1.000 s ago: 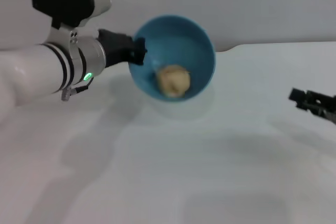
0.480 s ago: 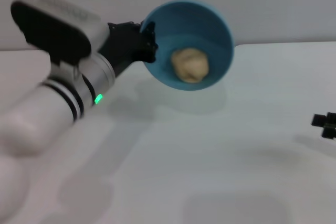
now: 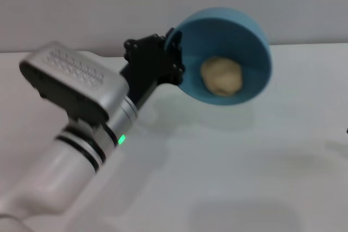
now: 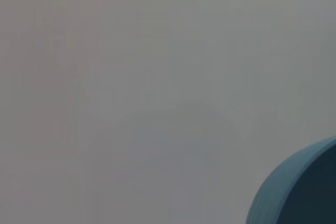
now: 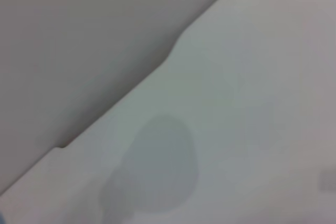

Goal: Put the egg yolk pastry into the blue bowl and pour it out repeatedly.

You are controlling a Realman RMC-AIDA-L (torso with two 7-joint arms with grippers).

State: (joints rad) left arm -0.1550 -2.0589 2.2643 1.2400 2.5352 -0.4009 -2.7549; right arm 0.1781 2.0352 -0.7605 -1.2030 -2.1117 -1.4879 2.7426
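My left gripper (image 3: 175, 58) is shut on the rim of the blue bowl (image 3: 244, 36) and holds it raised above the white table, tipped so its opening faces me. The egg yolk pastry (image 3: 221, 75), a pale tan ball, lies inside the bowl against its lower wall. A curved edge of the bowl (image 4: 286, 190) also shows in the left wrist view. My right gripper is out of view; only a dark speck sits at the right edge of the head view.
The white table (image 3: 228, 177) spreads under the bowl, with the bowl's soft shadow on it. A grey wall stands behind. The right wrist view shows the table's far edge (image 5: 173, 51) and a shadow.
My left arm has swung right and up, carrying the bowl with the pastry inside, and tipped it further over. The right gripper has drawn back out of the head view to the right.
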